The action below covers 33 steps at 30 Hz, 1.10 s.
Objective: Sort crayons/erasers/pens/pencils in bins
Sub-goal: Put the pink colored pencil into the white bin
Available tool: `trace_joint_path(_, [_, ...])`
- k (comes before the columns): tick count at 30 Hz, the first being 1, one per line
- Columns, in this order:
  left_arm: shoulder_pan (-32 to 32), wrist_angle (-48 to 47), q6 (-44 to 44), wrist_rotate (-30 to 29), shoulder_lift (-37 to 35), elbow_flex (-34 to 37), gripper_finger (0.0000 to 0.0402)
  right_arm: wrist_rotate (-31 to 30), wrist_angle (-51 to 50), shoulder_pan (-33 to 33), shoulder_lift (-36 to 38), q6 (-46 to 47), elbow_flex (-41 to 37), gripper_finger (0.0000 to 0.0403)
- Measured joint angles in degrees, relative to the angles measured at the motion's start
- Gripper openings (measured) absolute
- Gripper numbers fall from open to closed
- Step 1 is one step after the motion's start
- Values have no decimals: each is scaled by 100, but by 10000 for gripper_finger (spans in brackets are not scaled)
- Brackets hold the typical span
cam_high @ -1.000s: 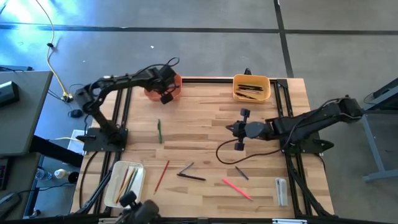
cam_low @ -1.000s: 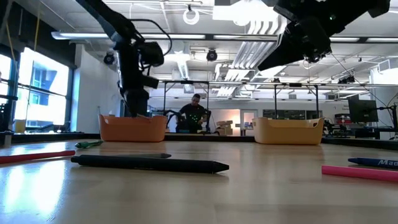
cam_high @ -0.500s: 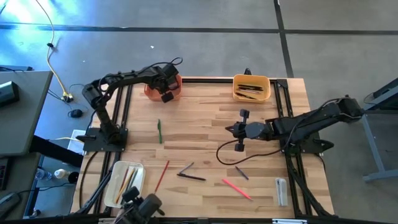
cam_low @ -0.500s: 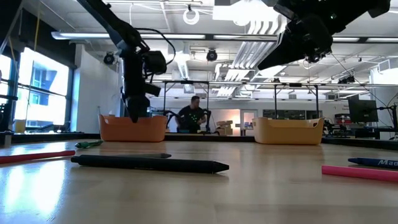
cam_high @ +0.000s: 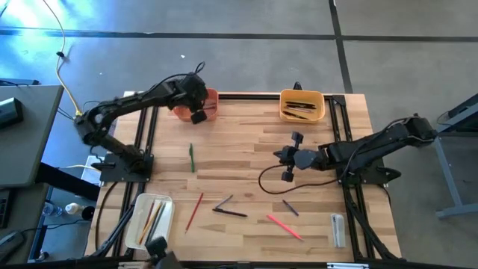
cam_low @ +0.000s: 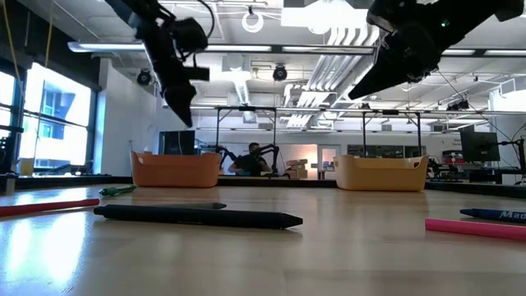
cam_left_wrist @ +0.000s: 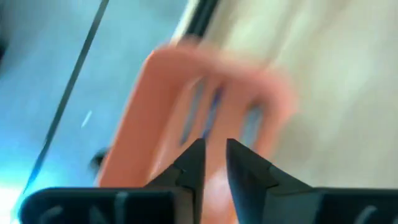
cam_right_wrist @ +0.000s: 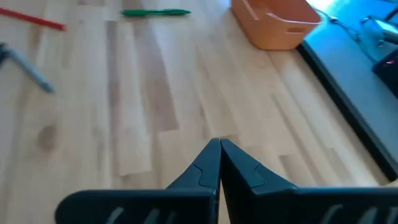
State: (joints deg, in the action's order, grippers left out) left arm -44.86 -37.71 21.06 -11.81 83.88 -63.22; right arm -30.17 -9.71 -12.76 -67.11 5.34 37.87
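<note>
My left gripper hangs above the orange bin at the table's far left, its fingers a narrow gap apart and holding nothing; the left wrist view shows the bin below it. My right gripper hovers shut over the table's middle. The yellow-orange bin holds dark pens. The white bin at the near left holds pencils. Lying flat on the table are a green pen, a red pencil, a black pen and a pink stick.
A short grey stick and a small dark stick lie near the pen. A clear-grey block sits at the near right corner. A black cable loops under the right arm. A person sits far behind the table.
My left gripper has risen out of the orange bin, from down at its rim to well above it, and has tipped to a slant. The arm's elbow has swung toward the table's left. Nothing on the table has moved.
</note>
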Motion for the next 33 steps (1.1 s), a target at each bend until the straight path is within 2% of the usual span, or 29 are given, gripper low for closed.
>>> trace_joint_path(6, [616, 1748, 6, 1245, -1081, 1187, 7, -86, -83, -478, -1, 425, -1, 0])
trace_joint_path(12, [1528, 3835, -217, 1792, -1788, 2350, 6, -228, -175, -1007, -205, 1017, -2, 0])
trace_joint_path(17, [2206, 6087, -307, 2291, -1885, 3438, 7, -225, -181, -1450, -636, 1585, 0, 0])
trace_joint_path(21, [2555, 7678, -744, 2843, -1735, 4084, 7, -143, -239, -1858, -987, 2231, 17, 0])
trace_joint_path(23, [2663, 8109, -849, 3038, -1712, 4258, 7, -88, -585, -2090, -1179, 2623, 196, 1])
trace_joint_path(27, [2781, 8313, -877, 2970, -1713, 4366, 7, 18, -1810, -2559, -1694, 3612, 874, 21])
trace_joint_path(33, [2778, 8303, -1037, 2942, -1712, 4367, 7, 991, -3082, -3083, -2641, 5173, 1917, 88])
